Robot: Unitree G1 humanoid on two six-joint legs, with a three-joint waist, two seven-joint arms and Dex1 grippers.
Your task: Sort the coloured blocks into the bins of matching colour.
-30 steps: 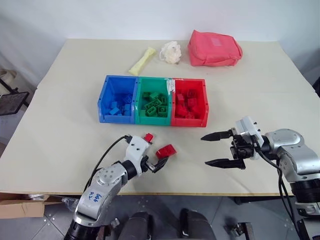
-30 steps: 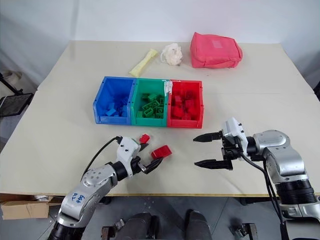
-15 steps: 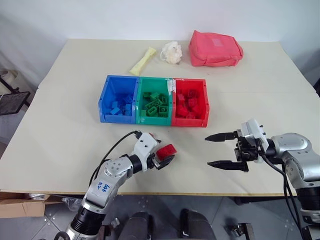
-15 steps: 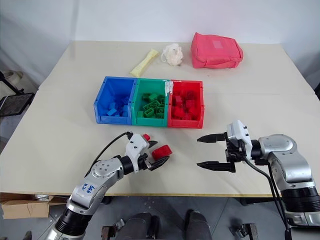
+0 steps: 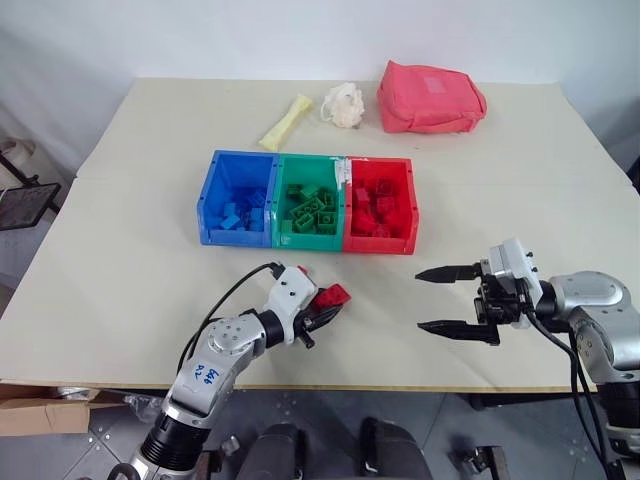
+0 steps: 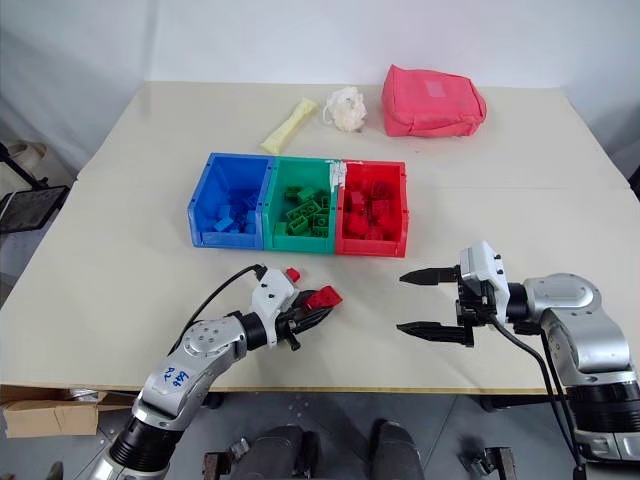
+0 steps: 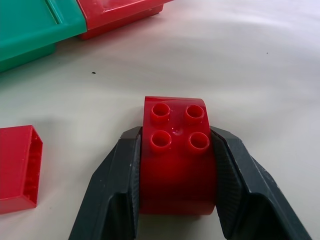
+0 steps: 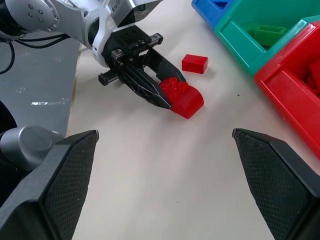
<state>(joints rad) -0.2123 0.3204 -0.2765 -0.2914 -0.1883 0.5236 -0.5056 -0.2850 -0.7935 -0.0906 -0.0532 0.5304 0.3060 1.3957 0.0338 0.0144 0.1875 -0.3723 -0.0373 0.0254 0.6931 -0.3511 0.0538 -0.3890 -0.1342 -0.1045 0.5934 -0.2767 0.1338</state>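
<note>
Left pincer (image 7: 175, 175) clamps the red studded plastic brick with a rounded end (image 7: 176, 155) by its flat sides, low over the cream table (image 5: 150, 290) before the red bin (image 5: 380, 205). Light, rigid, slick plastic; side grip suits. Right pincer (image 5: 440, 298) gapes empty.

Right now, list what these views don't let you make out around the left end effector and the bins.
- Underside of the red block: left wrist view, hidden by the left end effector closed on it; lifted or still on the table is unclear.
- Second red block: cut by the left wrist view's edge.
- Block count in the red bin: head views, pieces too small and overlapping.
</note>
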